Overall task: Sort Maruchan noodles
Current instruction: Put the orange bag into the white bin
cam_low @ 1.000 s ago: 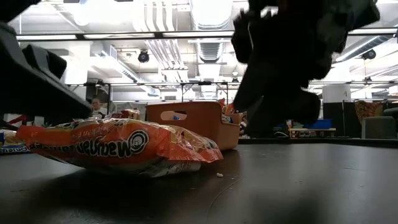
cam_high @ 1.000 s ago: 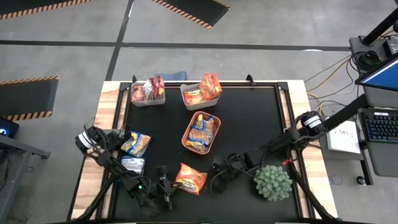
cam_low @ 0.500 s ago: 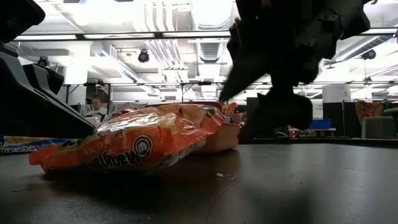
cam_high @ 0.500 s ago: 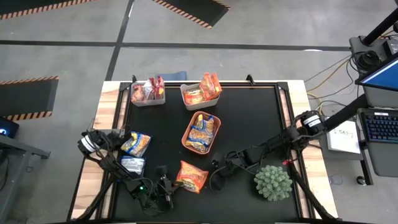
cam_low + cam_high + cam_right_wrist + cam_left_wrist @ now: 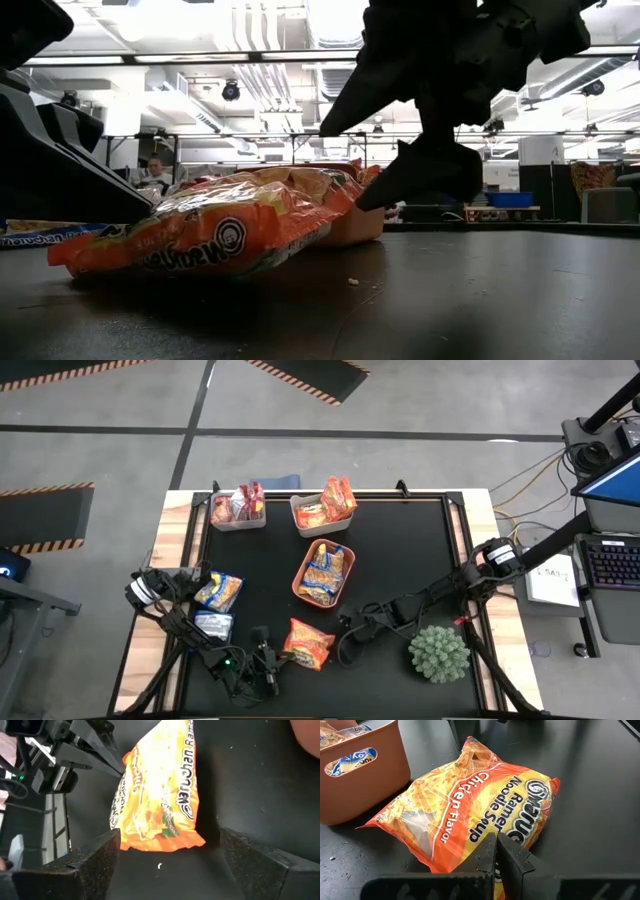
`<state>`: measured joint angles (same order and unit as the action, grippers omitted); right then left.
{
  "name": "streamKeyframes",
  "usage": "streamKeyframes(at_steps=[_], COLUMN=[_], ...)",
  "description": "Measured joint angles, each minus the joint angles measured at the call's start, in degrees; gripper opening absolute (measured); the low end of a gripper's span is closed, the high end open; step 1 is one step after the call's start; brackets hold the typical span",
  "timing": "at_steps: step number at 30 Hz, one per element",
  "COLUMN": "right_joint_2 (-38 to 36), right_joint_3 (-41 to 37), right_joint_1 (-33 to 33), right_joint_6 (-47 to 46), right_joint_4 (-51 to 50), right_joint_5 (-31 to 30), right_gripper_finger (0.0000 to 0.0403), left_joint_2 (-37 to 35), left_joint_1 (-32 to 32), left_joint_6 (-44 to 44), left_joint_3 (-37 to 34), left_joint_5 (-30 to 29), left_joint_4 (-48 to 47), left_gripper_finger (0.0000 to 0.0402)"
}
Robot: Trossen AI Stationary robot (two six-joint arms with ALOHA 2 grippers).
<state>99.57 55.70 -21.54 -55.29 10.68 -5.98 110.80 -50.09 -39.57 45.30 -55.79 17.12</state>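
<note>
**Sorting partly done, three packets loose**

You have noodles in two bins at 12 o'clock and the orange tray (centre). Left: an orange packet at 6, two blue packets at 8. Right end effector gapes beside the orange packet; left end effector closed, touching it.

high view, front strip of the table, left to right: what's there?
left gripper → orange noodle packet → right gripper → green plant ball
</note>
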Motion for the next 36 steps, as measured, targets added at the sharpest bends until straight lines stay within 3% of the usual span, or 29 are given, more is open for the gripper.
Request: streamKeyframes(at_steps=[24, 36], right_joint_2=[0.29, 12.74], right_joint_3=[0.00, 4.58], right_joint_1=[-0.02, 0.18], right_joint_6=[1.55, 2.94], right_joint_4=[2.23, 17.59], right_joint_5=[-3.21, 4.16], right_gripper_finger=[0.0329, 0.0329], left_joint_2=[0.04, 0.11], left_joint_1=[0.04, 0.33], left_joint_6=[-0.29, -0.74], left_joint_3=[-0.04, -0.11], left_joint_5=[-0.24, -0.42], left_joint_4=[-0.02, -0.07], left_gripper_finger=[0.0000, 0.0000])
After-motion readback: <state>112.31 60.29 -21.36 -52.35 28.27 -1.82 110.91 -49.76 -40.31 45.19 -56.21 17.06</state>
